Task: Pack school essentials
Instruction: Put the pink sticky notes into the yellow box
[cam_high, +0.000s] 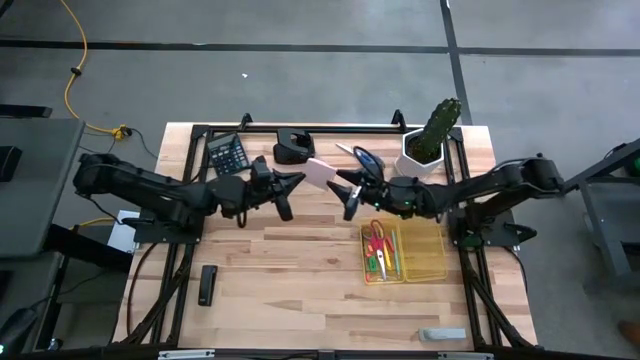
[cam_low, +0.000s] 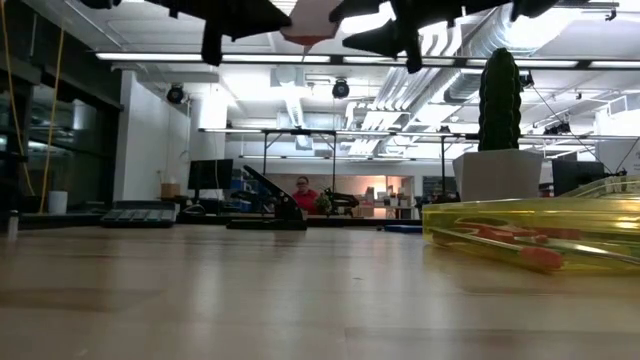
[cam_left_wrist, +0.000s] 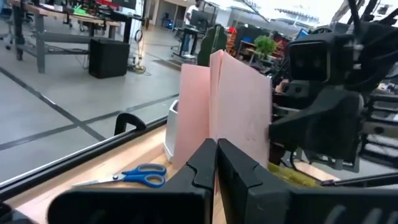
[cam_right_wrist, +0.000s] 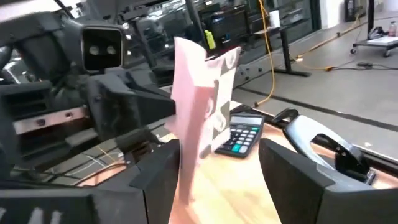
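1. Holding the pink sticky pad (cam_high: 322, 173) above the table's middle rear, your left gripper (cam_high: 293, 183) had its fingers (cam_left_wrist: 205, 163) pinched tight on the pad's edge.
2. Your right gripper (cam_high: 345, 190) faced it from the other side, fingers (cam_right_wrist: 158, 168) partly open around the pad; you cannot tell whether they touched it.
3. Red-handled scissors (cam_high: 376, 240) and thin pens (cam_high: 389, 257) lay in the clear yellow tray (cam_high: 428, 255) at right.
4. Blue-handled scissors (cam_high: 366, 157) lay on the wood just beside the cactus pot (cam_high: 420, 152).
5. A calculator (cam_high: 227, 154) and a black hole punch (cam_high: 293, 146) sat at the rear.
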